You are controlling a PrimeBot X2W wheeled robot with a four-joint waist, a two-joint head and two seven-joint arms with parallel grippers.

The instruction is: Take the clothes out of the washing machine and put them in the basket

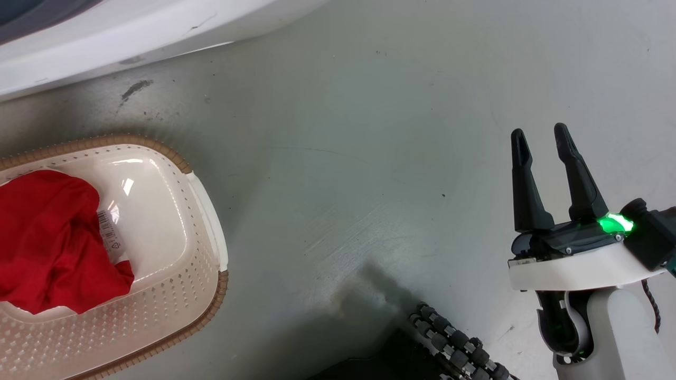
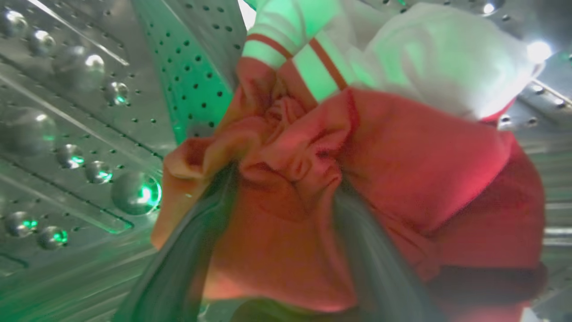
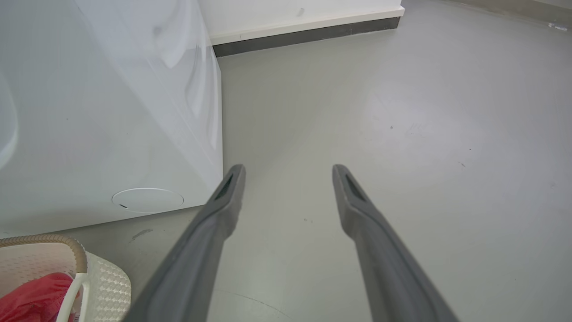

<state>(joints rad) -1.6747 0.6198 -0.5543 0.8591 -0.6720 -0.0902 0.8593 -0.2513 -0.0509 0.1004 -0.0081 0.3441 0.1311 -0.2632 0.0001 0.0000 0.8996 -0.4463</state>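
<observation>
Inside the washing machine's perforated steel drum [image 2: 89, 112], my left gripper [image 2: 286, 174] is closing on a bunch of red clothes [image 2: 402, 170] with white striped trim. Its blurred fingers [image 2: 187, 255] have the gathered fabric between them. The cream basket [image 1: 211, 227] with a brown rim stands on the floor at the left, and another red garment [image 1: 47, 237] lies in it beside a barcode sticker. The washing machine's white body [image 1: 132, 31] crosses the top left. My right gripper [image 1: 541, 137] hangs open over bare floor at the right, holding nothing. The right wrist view shows its fingers [image 3: 223, 210] spread, the washing machine [image 3: 111, 112] and the basket [image 3: 103, 286].
Grey floor [image 1: 369, 158] stretches between the basket and my right arm. A roller wheel of my base [image 1: 454, 343] shows at the bottom. A wall with a dark baseboard [image 3: 308, 33] runs behind the machine.
</observation>
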